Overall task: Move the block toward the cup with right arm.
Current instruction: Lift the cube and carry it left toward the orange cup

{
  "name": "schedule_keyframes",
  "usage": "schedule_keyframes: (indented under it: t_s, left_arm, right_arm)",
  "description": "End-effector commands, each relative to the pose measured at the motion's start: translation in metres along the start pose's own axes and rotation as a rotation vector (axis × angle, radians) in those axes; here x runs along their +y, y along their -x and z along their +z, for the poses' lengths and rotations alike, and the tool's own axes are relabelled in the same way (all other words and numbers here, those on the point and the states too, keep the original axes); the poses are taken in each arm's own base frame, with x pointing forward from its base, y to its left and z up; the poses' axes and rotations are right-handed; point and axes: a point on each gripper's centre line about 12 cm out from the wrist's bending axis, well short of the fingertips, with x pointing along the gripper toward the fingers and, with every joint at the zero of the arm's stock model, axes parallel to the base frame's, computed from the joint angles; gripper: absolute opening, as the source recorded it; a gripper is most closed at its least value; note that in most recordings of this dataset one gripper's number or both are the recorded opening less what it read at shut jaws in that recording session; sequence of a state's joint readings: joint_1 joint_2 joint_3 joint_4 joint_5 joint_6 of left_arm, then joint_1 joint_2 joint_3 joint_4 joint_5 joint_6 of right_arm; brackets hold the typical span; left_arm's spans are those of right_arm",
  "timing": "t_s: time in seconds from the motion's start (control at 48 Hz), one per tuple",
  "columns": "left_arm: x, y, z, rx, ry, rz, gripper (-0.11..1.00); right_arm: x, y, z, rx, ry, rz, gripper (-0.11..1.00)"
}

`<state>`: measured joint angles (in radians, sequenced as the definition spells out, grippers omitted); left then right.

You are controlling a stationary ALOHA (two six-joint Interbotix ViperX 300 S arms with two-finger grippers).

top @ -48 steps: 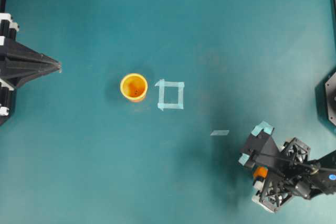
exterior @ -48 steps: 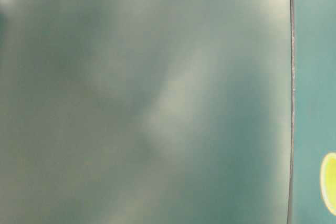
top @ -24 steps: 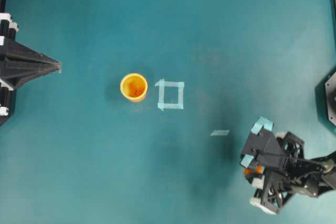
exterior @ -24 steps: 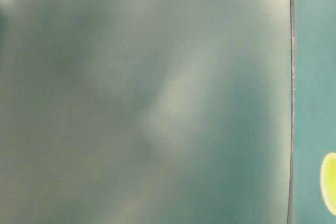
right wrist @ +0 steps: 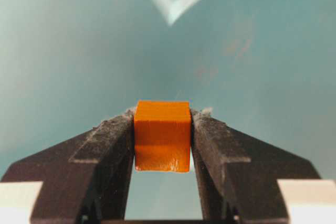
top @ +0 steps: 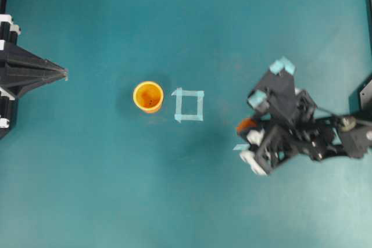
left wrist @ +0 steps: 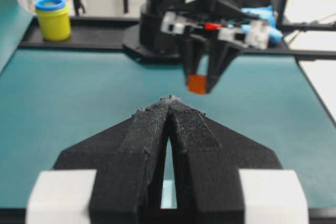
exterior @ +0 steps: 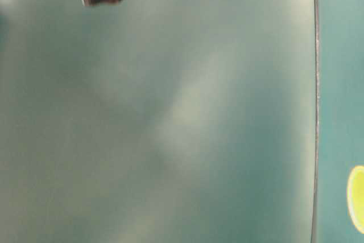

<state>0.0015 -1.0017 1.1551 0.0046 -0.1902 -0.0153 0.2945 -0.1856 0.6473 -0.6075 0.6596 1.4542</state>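
A small orange block [right wrist: 161,135] is clamped between the black fingers of my right gripper [right wrist: 163,116] and hangs above the teal table. In the overhead view the right gripper [top: 247,125] holds the block [top: 246,124] right of the middle. The yellow-orange cup [top: 148,96] stands upright well to its left, past a pale tape square [top: 189,104]. The left wrist view shows the block [left wrist: 198,84] hanging clear of the table. My left gripper [top: 58,74] rests at the left edge, its fingers [left wrist: 157,124] pressed together on nothing.
A short tape strip [top: 239,147] lies just under the right gripper, partly hidden by it. A yellow jar with a blue lid [left wrist: 52,18] stands on the black ledge beyond the table. The table-level view is mostly blur, with the cup's rim [exterior: 357,197] at its right edge.
The right gripper closed on the block at the lower right, then carried it up off the table and leftward, toward the tape square. The left arm stayed still.
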Motion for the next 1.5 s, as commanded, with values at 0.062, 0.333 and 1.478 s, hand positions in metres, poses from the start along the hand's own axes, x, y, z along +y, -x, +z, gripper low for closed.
schedule_keyframes:
  t_s: [0.062,0.333,1.478]
  left_arm:
    - [0.0,-0.002,0.012,-0.029,-0.003,0.001,0.0]
    - [0.0,-0.002,0.012,-0.029,-0.003,0.001,0.0]
    - [0.0,-0.003,0.012,-0.028,-0.018,0.001,0.0]
  right_arm:
    - [-0.001,0.003,0.031,-0.061,-0.007,0.023,0.39]
    - [0.001,-0.011,0.066,-0.118,0.12,0.049,0.39]
    - [0.037,-0.087,0.152,-0.25,0.228,0.143,0.39]
